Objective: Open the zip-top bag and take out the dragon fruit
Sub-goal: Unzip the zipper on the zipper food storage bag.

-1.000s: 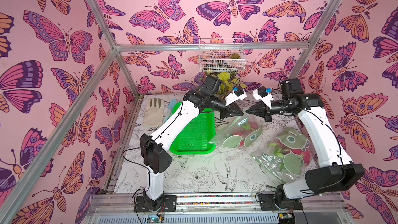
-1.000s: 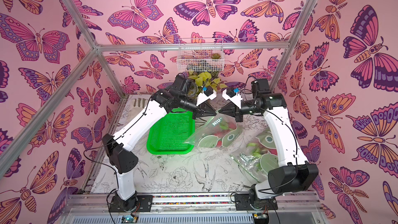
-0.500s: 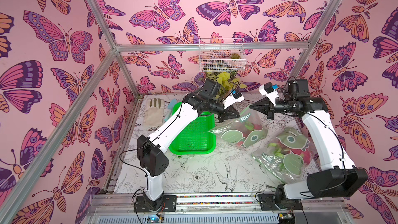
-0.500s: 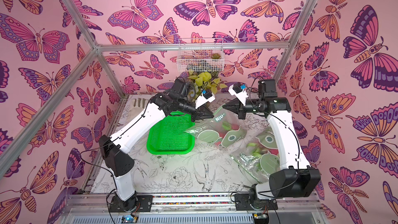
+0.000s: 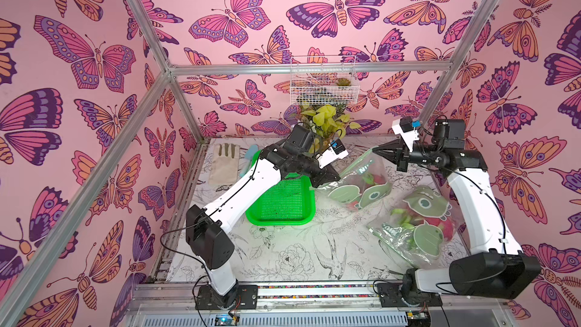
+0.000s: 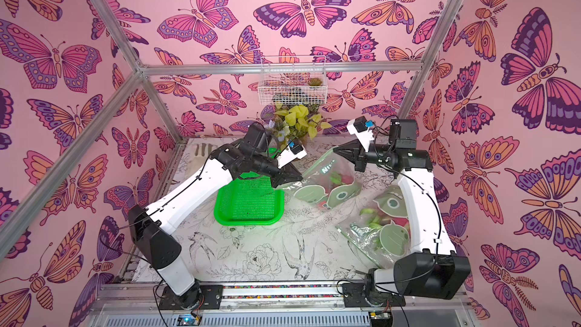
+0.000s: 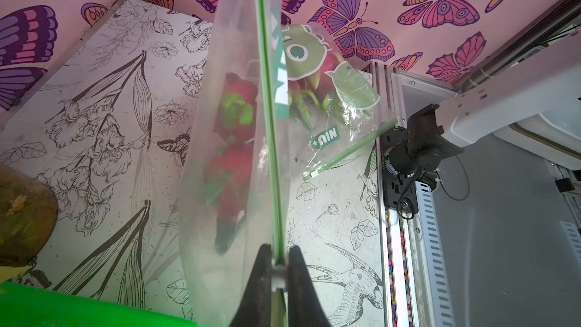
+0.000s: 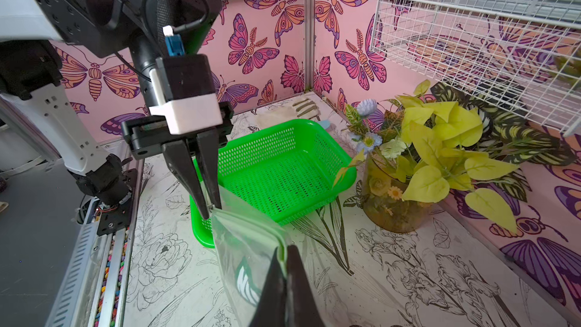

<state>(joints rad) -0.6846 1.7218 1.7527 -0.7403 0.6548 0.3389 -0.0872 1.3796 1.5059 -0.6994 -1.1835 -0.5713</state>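
Tools drawn apart since earlier frame, left tool [image 5: 335, 180] clamped on left end of zip-top bag [image 5: 349, 177] seal, right tool [image 5: 374, 151] clamped on far right end, seal taut between, dragon fruit [image 5: 379, 180] inside bag, right of green basket [image 5: 283, 203].

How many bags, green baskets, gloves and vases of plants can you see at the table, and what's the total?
Bags: 2, the held bag and the lying bag
Green basket: 1
Glove: 1
Vase of plants: 1
Total: 5
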